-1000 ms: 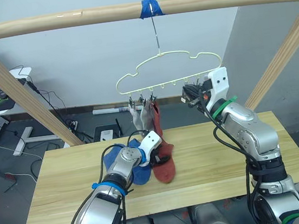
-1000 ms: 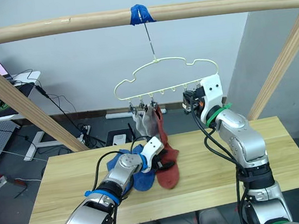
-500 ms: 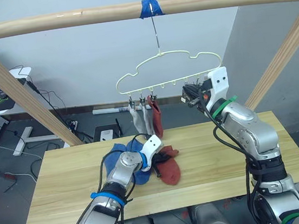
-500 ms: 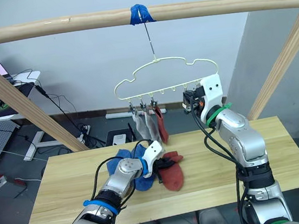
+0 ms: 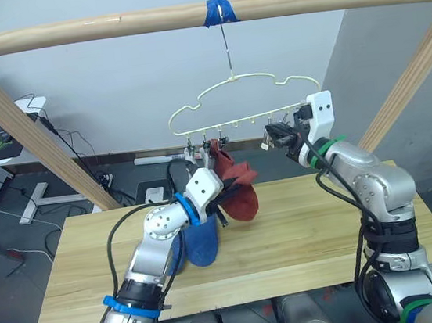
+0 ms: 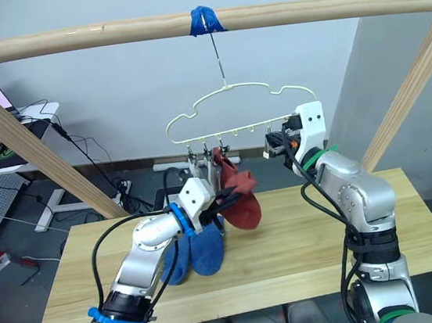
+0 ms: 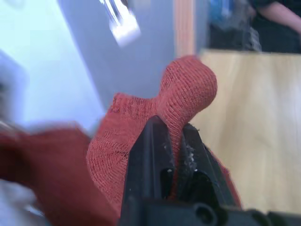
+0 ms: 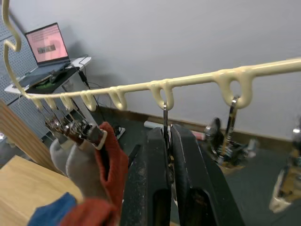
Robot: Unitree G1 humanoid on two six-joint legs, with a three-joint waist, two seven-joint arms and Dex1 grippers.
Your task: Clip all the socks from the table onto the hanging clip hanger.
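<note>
Left end effector pinches rust-red sock, hiding grey socks; right end effector grips a hanger clip.

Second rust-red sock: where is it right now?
The rust-red sock is pinched in the left end effector, raised off the table, just below the clip hanger, beside its clipped twin.
</note>
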